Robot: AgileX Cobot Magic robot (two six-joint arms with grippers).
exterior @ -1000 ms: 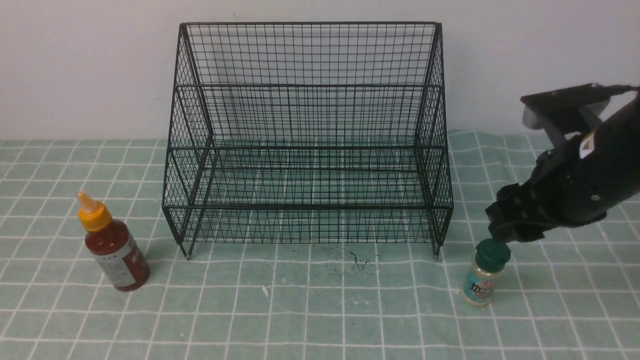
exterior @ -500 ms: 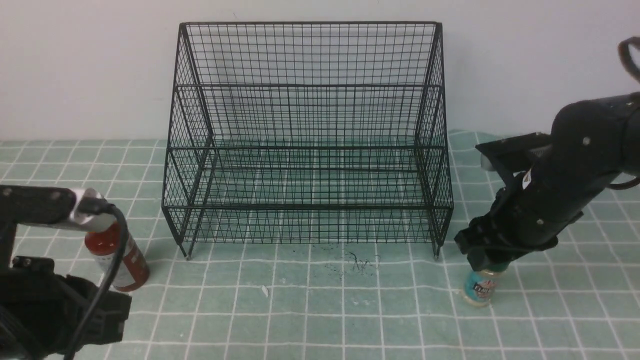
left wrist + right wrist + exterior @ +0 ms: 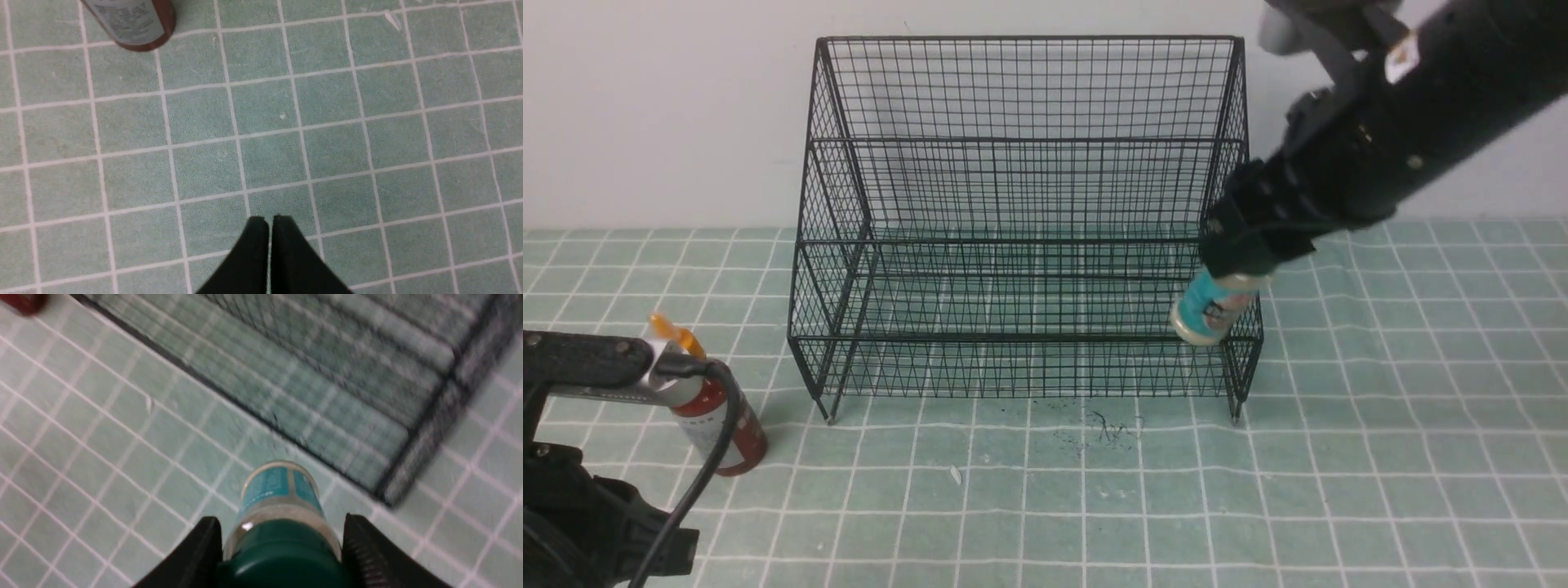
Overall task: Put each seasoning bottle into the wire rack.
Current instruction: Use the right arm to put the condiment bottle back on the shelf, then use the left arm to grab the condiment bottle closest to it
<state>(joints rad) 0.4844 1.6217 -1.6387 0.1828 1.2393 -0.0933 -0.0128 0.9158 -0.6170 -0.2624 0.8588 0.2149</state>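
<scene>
Nearest the robot, the left arm [image 3: 580,359] fills the low left corner of the front view, with a black cable looping down from it. The left gripper [image 3: 269,220] has its two black fingers pressed together, empty, pointing down over the green checked cloth [image 3: 1045,506] without touching it.

Just beyond that arm stands the red bottle [image 3: 719,425], upright on the cloth. The arm hides its shoulder, and the orange nozzle pokes up above the arm. In the left wrist view only its base and white label show [image 3: 130,20], well apart from the fingers. It is outside the rack, off the rack's front left leg.

Farther out on the right, the right gripper [image 3: 1245,257] is clamped on the jar [image 3: 1210,306]. The right wrist view shows the two fingers [image 3: 206,543] squeezing the dark green cap from either side, with the teal label [image 3: 282,490] beyond them. The jar hangs in the air, tilted, base down and toward the robot's left. It shows in front of the rack's front right corner, above the low front rail. In the wrist view its base sits over bare cloth, just short of that rail.

The rack [image 3: 1029,139] stands on its short legs behind all this, both tiers holding nothing. Its blurred mesh crosses the right wrist view [image 3: 327,375]. A pale wall [image 3: 670,106] rises behind.
</scene>
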